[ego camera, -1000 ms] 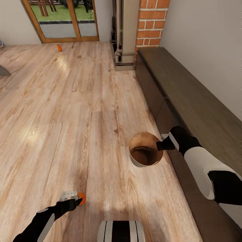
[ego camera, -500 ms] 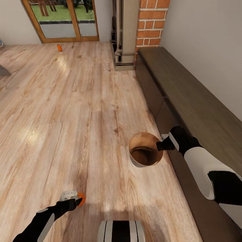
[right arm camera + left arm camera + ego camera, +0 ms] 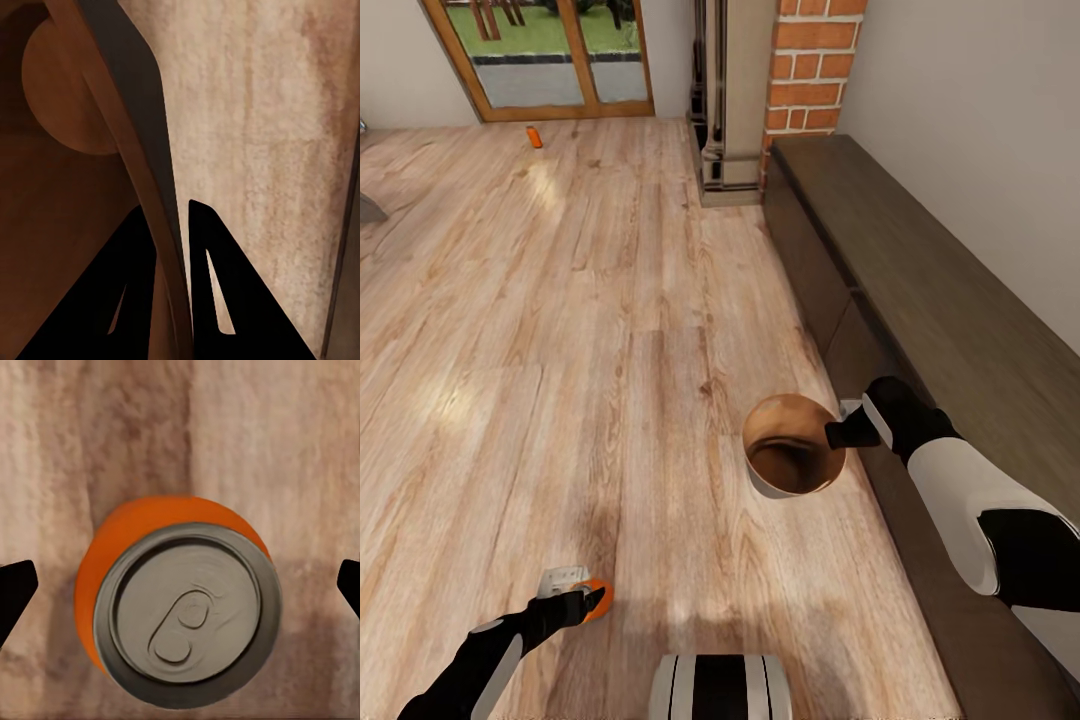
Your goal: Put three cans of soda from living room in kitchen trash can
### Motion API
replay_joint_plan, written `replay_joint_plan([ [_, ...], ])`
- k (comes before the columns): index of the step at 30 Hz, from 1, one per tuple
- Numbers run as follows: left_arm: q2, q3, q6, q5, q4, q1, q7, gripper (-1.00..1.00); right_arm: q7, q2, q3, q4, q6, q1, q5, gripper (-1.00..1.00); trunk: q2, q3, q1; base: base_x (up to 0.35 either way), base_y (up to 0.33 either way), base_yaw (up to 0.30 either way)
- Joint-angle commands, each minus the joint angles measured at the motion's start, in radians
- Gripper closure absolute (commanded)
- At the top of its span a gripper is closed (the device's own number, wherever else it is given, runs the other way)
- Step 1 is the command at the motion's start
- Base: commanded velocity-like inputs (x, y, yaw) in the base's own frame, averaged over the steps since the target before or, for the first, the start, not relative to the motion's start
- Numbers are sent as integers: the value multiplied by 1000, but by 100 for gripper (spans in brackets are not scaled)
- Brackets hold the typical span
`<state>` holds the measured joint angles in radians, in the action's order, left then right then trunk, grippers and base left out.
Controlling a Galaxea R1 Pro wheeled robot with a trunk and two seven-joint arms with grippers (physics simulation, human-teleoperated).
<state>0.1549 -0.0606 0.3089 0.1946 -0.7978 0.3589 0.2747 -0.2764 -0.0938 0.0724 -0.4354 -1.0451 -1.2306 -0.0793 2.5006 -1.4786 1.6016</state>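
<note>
An orange can of soda (image 3: 598, 597) with a silver top sits on the wood floor at the tip of my left gripper (image 3: 586, 601). In the left wrist view the can (image 3: 180, 607) stands between the wide-apart fingers of the left gripper (image 3: 184, 585), and neither finger touches it. My right gripper (image 3: 833, 433) is shut on the rim of the tash can (image 3: 755, 470), which is brown inside; in the right wrist view its fingers (image 3: 217, 285) pinch the bin wall (image 3: 135, 90). A second orange can (image 3: 535, 137) lies far off near the glass door.
A long dark low cabinet (image 3: 930, 300) runs along the right wall beside the bin. A brick column (image 3: 810, 70) and a pale pillar (image 3: 745, 90) stand at the back. The wood-framed glass door (image 3: 540, 50) is at the far left. My base (image 3: 720, 688) shows at the bottom.
The whole picture has shifted a little, with the door and far can sliding upward, so the camera moved. Both arms keep their pose, and the bin stays gripped.
</note>
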Motion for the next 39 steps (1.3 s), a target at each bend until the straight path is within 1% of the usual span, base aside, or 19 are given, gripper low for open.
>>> replay_joint_plan([
  [1,0,0,0,0,1,0,0,-100,-4,0,-2,0,-2,0,23,100,0,-4,0,2,0,0],
  [6,0,-1,2,-1,3,0,1,-100,-4,0,-3,0,-2,0,23,100,2,-24,2,0,0,0],
  [10,0,0,1,1,0,0,1,-100,-4,0,-3,0,-2,0,24,100,2,-27,2,0,0,0],
  [11,0,1,0,2,-7,0,3,100,-4,0,-2,0,-2,0,24,100,2,-27,2,0,0,0],
  [17,0,0,-1,1,-17,-1,3,100,-4,1,-3,0,-2,2,24,100,2,-27,2,0,0,0],
  [21,0,-2,2,-2,-14,-1,2,100,-4,11,-2,-1,-2,2,23,100,2,-27,2,0,0,0],
  [25,0,-1,9,-5,-11,-1,3,100,-4,19,-2,-2,-2,2,21,100,1,-12,1,0,0,0],
  [30,0,-1,13,-6,-9,-1,2,100,-4,20,-2,-2,-2,3,21,100,-1,7,-2,0,0,0],
  [37,2,-1,16,-6,-9,-1,6,100,-5,33,-2,-1,-2,3,24,100,-50,29,-28,0,0,0],
  [39,4,-1,22,-4,-11,-1,8,100,-6,42,-2,1,-2,3,25,100,-64,36,-36,0,0,0],
])
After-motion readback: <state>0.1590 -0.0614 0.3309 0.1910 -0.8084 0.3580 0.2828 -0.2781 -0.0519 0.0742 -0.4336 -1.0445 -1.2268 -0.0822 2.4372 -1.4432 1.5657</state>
